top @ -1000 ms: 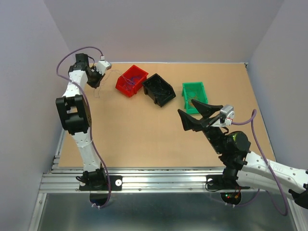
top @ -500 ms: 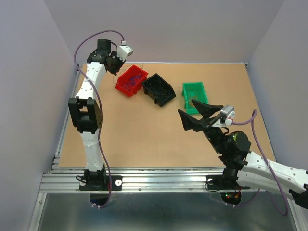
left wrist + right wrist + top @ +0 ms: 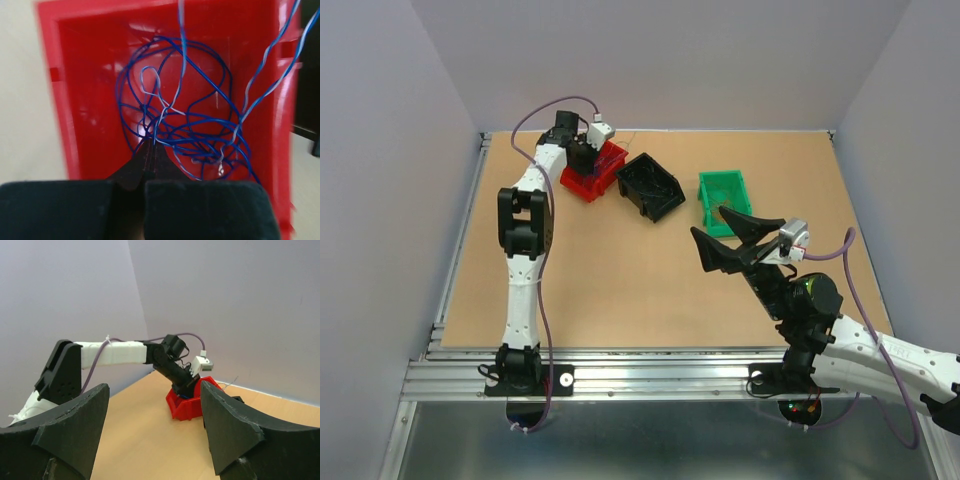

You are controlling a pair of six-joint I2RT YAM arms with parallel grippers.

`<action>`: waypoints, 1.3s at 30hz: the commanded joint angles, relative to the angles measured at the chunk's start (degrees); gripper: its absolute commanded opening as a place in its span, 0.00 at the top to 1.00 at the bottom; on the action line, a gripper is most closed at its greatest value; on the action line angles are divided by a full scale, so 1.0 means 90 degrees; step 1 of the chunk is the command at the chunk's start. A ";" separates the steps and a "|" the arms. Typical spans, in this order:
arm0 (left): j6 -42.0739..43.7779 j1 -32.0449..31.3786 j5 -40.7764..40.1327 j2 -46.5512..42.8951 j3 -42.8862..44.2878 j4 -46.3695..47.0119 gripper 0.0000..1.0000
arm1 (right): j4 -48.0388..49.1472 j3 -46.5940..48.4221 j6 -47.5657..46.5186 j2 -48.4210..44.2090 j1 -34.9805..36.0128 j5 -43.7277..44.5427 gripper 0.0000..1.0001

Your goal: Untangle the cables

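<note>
The cables (image 3: 186, 125) are a loose coil of thin blue and pale wires lying inside the red bin (image 3: 55, 100). My left gripper (image 3: 150, 144) is shut, its tips pinching a blue strand where it leaves the coil. In the top view the left gripper (image 3: 586, 160) reaches down into the red bin (image 3: 582, 186) at the back of the table. My right gripper (image 3: 706, 221) hangs open above the table's middle right, nothing between its fingers. Seen from the right wrist, the right gripper (image 3: 154, 390) faces the red bin (image 3: 186, 406) and the left gripper (image 3: 186, 384).
A black bin (image 3: 651, 187) stands right of the red one. A green bin (image 3: 723, 196) lies further right, just behind my right fingers. Grey walls close in the back and both sides of the brown table (image 3: 600, 270).
The left arm has swung right from the table's back left corner to over the red bin, still shut, trailing thin wires. The right arm has not moved.
</note>
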 commanded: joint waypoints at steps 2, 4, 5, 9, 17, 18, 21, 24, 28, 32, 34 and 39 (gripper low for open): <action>0.0023 -0.0228 -0.0333 0.0057 -0.0216 0.0564 1.00 | 0.0109 -0.0143 0.0036 -0.0051 0.0010 -0.0027 0.22; 0.0014 -0.0228 -0.0462 0.0106 -0.0236 0.0652 1.00 | 0.0109 -0.0143 0.0036 -0.0012 0.0010 -0.0036 0.22; 0.0014 -0.0228 -0.0482 0.0038 -0.0236 0.0672 1.00 | 0.0109 -0.0143 0.0046 -0.0002 0.0010 -0.0027 0.22; 0.0023 -0.0199 -0.0521 -0.0498 -0.0587 0.0925 0.86 | 0.0109 -0.0114 0.0046 0.0047 0.0010 -0.0027 0.22; 0.0034 -0.0101 -0.0736 -0.1494 -0.0949 0.0819 0.60 | 0.0109 -0.0104 0.0105 0.0086 0.0010 -0.0027 0.22; 0.0043 -0.0082 -0.0707 -0.1573 -0.0997 0.0790 0.58 | 0.0119 -0.0113 0.0114 0.0086 0.0010 -0.0017 0.22; 0.0053 -0.0004 -0.0521 -0.2012 -0.1270 0.0876 0.49 | 0.0109 -0.0104 0.0134 0.0086 0.0010 0.0032 0.22; 0.0014 0.0035 -0.0609 -0.2423 -0.1710 0.1131 0.43 | 0.0100 -0.0104 0.0153 0.0125 0.0010 0.0042 0.21; -0.0220 0.0201 -0.0444 -0.2842 -0.2178 0.1326 0.41 | 0.0012 -0.0104 0.0192 0.0135 0.0010 0.0042 0.17; -0.0396 0.0445 0.0318 -0.3516 -0.3203 0.1881 0.30 | -0.0339 -0.0055 0.0232 0.0057 0.0010 0.0003 0.09; -0.0387 0.0436 0.0387 -0.3702 -0.3545 0.2058 0.30 | -0.0467 -0.0074 0.0251 -0.0031 0.0010 -0.0007 0.08; -0.0572 0.0524 0.0582 -0.3936 -0.3878 0.2370 0.30 | -0.0545 -0.0201 0.0271 -0.0295 0.0010 -0.0017 0.08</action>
